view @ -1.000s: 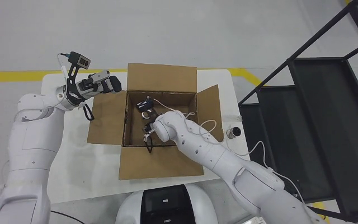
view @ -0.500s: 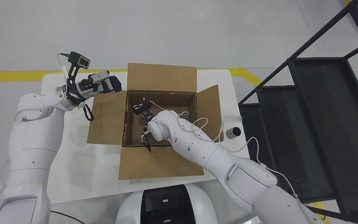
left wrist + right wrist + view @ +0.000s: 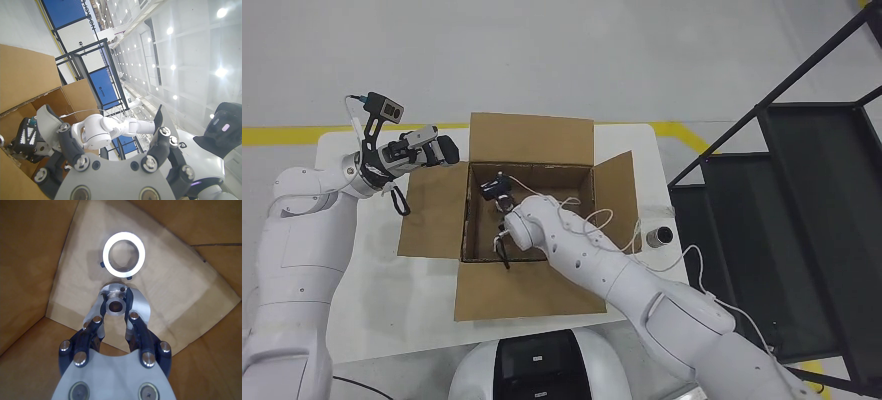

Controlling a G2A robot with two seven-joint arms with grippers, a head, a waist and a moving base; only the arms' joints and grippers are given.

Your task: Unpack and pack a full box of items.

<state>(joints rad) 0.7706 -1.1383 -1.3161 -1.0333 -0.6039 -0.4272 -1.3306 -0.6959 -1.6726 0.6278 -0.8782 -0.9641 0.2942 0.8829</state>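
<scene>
While our right gripper (image 3: 116,298) is down in the box (image 3: 532,135) clamped on a flanged bushing (image 3: 112,294) beside a steel ring (image 3: 105,255), our left gripper (image 3: 103,113) hangs wide open.

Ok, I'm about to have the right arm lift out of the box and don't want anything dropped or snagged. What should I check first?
1. Grip: the right gripper has a finger on each side of the neck of the flanged metal hub: ok.
2. Hub already off the box floor: cannot tell.
3. Neighbour: the metal ring lies flat on the box floor, apart from the fingers: ok.
4. Way out: the box has its flaps folded outward: ok.
5. Other arm: the left gripper is open and outside the box, by its far left corner: ok.
</scene>
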